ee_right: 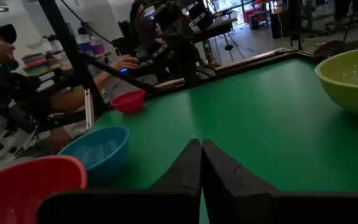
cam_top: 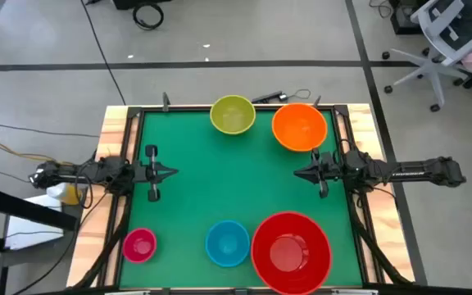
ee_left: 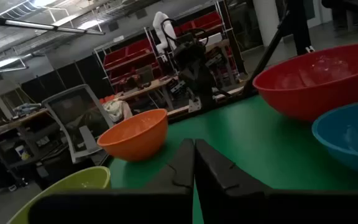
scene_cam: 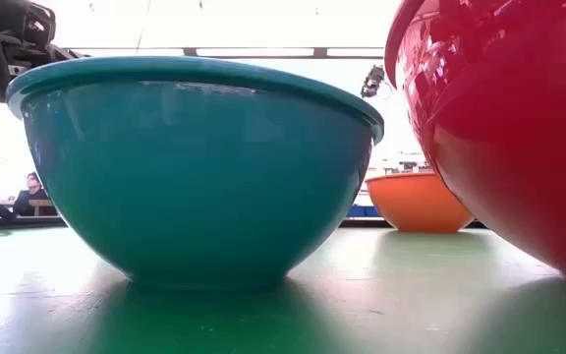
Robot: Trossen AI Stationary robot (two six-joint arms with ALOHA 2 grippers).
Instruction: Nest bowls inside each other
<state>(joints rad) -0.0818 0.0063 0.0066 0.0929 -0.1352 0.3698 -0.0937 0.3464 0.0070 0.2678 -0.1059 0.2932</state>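
Observation:
Five bowls stand apart, each upright on its base on the green table (cam_top: 236, 180). The large red bowl (cam_top: 291, 251) is at the near right, the blue bowl (cam_top: 227, 243) beside it, and the small pink bowl (cam_top: 139, 245) at the near left. The yellow-green bowl (cam_top: 233, 115) and the orange bowl (cam_top: 299, 127) stand at the far edge. My left gripper (cam_top: 172, 172) hovers shut over the table's left side, touching nothing. My right gripper (cam_top: 297, 173) hovers shut over the right side, pointing at the left one.
A wooden frame (cam_top: 113, 131) borders the table. Free green surface lies in the middle between the two grippers. A person (ee_right: 17, 81) sits beyond the table's left edge, and an office chair (cam_top: 441, 41) stands on the floor at the far right.

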